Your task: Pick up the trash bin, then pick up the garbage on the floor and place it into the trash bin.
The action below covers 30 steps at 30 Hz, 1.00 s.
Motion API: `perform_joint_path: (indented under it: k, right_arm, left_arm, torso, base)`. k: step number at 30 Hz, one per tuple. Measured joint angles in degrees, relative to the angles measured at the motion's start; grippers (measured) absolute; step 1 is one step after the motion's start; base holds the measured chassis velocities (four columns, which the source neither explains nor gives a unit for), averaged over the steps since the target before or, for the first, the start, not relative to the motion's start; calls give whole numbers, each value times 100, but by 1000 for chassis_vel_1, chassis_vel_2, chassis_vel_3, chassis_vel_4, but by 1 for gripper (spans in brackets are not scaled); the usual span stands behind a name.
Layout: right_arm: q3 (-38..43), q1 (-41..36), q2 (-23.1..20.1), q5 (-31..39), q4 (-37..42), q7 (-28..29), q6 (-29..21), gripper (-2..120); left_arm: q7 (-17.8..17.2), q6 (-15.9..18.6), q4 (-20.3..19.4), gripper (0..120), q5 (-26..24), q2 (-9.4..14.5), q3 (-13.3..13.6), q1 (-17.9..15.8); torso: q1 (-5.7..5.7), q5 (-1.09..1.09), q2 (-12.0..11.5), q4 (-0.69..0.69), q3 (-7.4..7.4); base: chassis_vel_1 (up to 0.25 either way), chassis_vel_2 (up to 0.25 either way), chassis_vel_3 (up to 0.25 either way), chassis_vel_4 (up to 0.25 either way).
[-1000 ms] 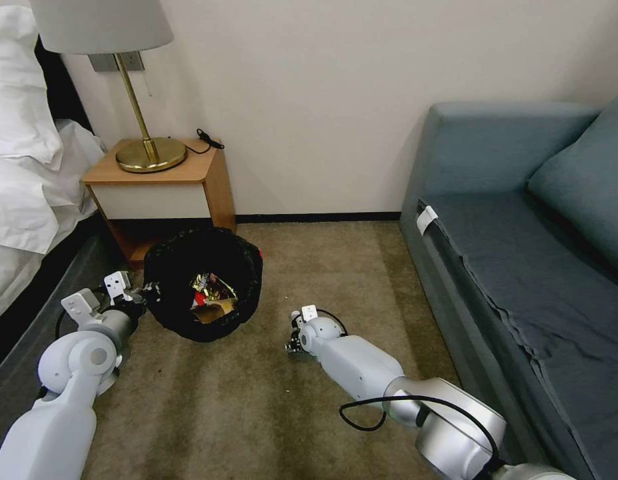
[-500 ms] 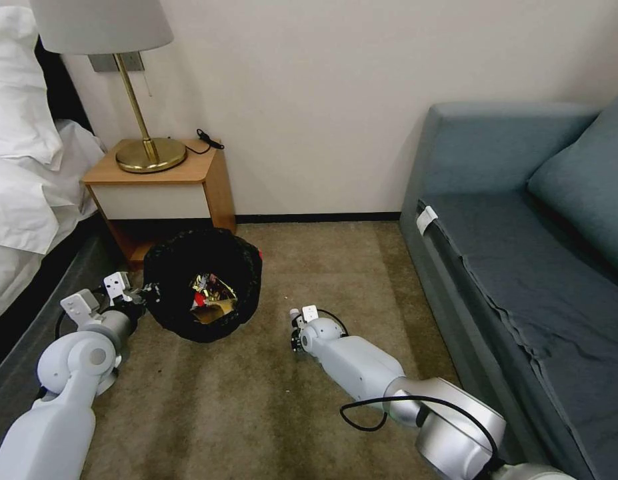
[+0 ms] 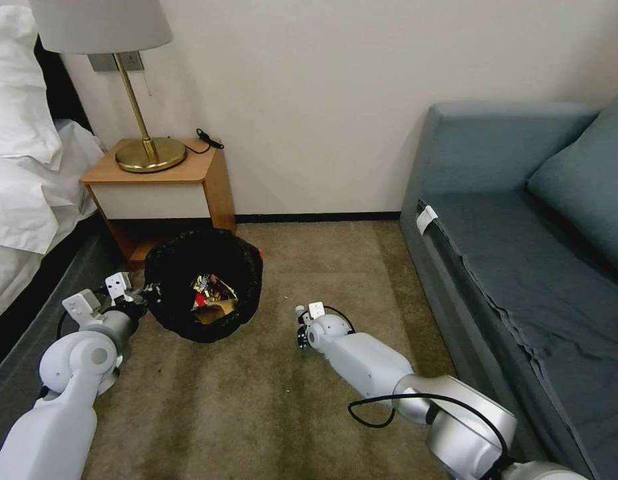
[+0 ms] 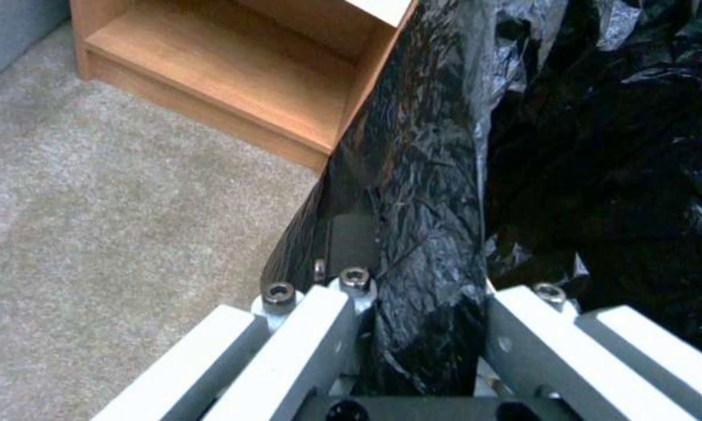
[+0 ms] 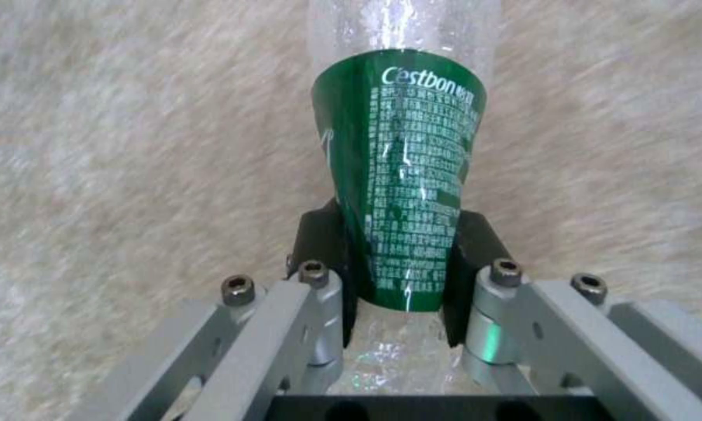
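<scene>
My left gripper (image 4: 413,351) fingers pinch bin (image 3: 205,283) rim beside nightstand (image 3: 159,190), mouth open for deposit. My right gripper (image 5: 402,275) fingers clamp bottle (image 5: 398,175) at label, low over carpet (image 3: 255,400).

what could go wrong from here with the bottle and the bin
The right gripper pinches the clear green-label bottle on its thin, already squeezed body, so it may buckle further and slip out onto the carpet. The left gripper holds the trash bin by one fold of rim and crinkled black liner; the liner might tear or slide, tipping the wrappers out.
</scene>
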Motion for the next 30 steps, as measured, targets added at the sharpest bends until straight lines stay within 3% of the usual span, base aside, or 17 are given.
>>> perform_joint_path:
  k: [10, 20, 30]
  right_arm:
    - [-54, 341, -485, 258, 426, 234, -9, 18]
    - [-137, 808, -1154, 820, 1382, 634, -9, 18]
    - [66, 1188, -1618, 805, 1952, 606, 8, 18]
  left_arm:
    - [-21, 1, -57, 2, 35, -35, 80, 27]
    - [-31, 9, -140, 2, 108, -86, 177, 90]
    - [-31, 12, -223, 2, 162, -110, 237, 134]
  torso:
    - [0, 1, 0, 0, 0]
    - [0, 0, 0, 1, 0]
    - [0, 0, 0, 0, 0]
  base:
    - [0, 0, 0, 0]
    - [0, 0, 0, 0]
    - [0, 0, 0, 0]
